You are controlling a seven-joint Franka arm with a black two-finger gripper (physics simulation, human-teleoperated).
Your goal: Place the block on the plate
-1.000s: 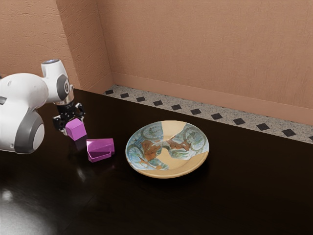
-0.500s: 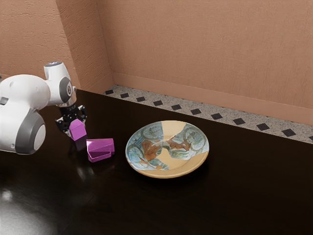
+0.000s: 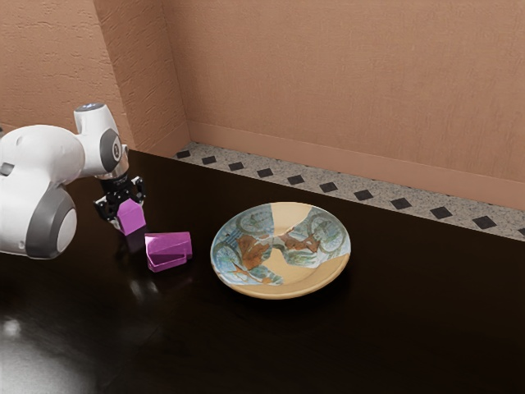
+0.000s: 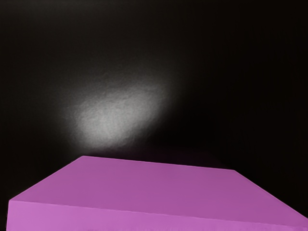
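The wall (image 3: 344, 90) is brownish pink, with a floor (image 3: 308, 179) of speckled grey and dark diamonds at its foot. The table (image 3: 394, 328) is black and glossy. The arm (image 3: 49, 156), white with grey joints, reaches in from the exterior view's left. The plate (image 3: 308, 284), round and patterned in blue, rust and tan, lies on the table. The gripper (image 3: 129, 221) points down, clasping the block. The purple piece (image 3: 169, 249), angular and darker than the block, lies between block and plate. The block (image 3: 131, 217), pinkish violet, is in the gripper's grasp, off the plate and well apart from it.
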